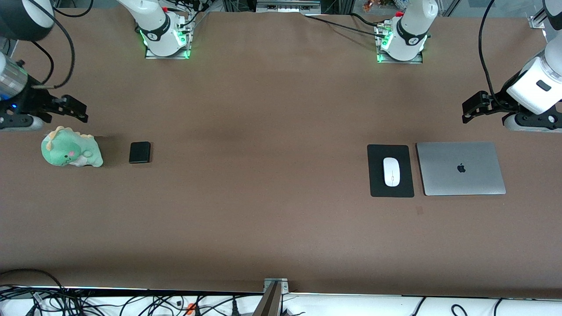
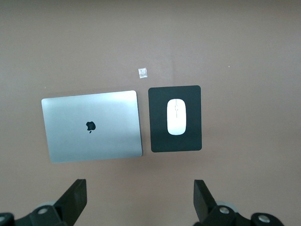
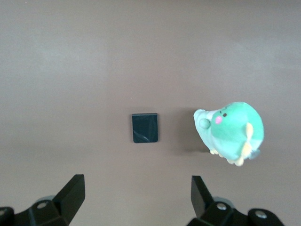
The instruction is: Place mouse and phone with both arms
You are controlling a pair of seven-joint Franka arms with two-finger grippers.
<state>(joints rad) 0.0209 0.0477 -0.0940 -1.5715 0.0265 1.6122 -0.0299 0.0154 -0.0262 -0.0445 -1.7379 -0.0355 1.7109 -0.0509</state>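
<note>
Nearest the camera, toward the left arm's end of the table, a black mouse pad (image 1: 390, 171) carries the white mouse (image 1: 391, 171), just beside a closed laptop (image 1: 460, 168). Its long axis runs toward the camera. Toward the right arm's end, a small dark slab, probably the phone (image 1: 140, 152), lies flat beside a green plush toy (image 1: 71, 152), long axis likewise. Whether both are already placed or awaiting pickup is unclear. The left gripper (image 1: 476, 106) and right gripper (image 1: 72, 109) hover above the table, fingers spread, empty.
</note>
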